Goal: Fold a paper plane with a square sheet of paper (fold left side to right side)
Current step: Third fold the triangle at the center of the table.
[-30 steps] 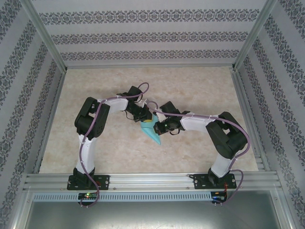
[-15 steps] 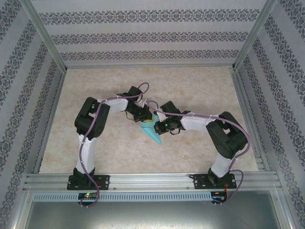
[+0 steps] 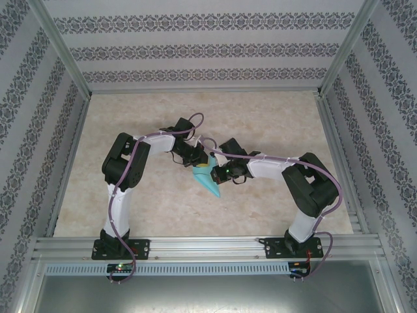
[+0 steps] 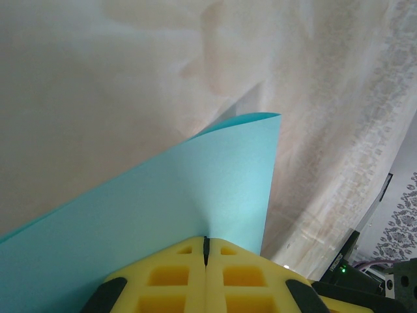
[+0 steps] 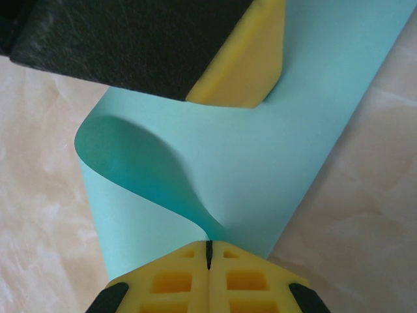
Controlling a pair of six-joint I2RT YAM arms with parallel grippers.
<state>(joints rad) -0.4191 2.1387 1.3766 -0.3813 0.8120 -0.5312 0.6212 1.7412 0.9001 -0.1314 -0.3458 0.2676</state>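
Turquoise-blue, thin and plain, the sheet of paper (image 3: pixel 209 180) is at the middle of the beige marbled table (image 3: pixel 273 124), between the two arms. From above it looks like a narrow shape with its point toward the robot bases.

Compared with the pictures from one second and half a second ago, I find no change: both arms and the paper stand in the same places. I judge this as a pause in a holding step, not progress in the fold.

The left gripper (image 4: pixel 206 251) has its yellow pads pressed together, and the paper (image 4: pixel 163 208) runs into the seam between them, so it seems to pinch an edge. The right gripper (image 5: pixel 208 251) is also closed, with a curled flap of the paper (image 5: pixel 247 163) ending at its seam. In the right wrist view one yellow pad (image 5: pixel 244 65) of the left gripper is over the far part of the sheet.

The flap is curved, not yet pressed flat, so the crease is probably not finished.
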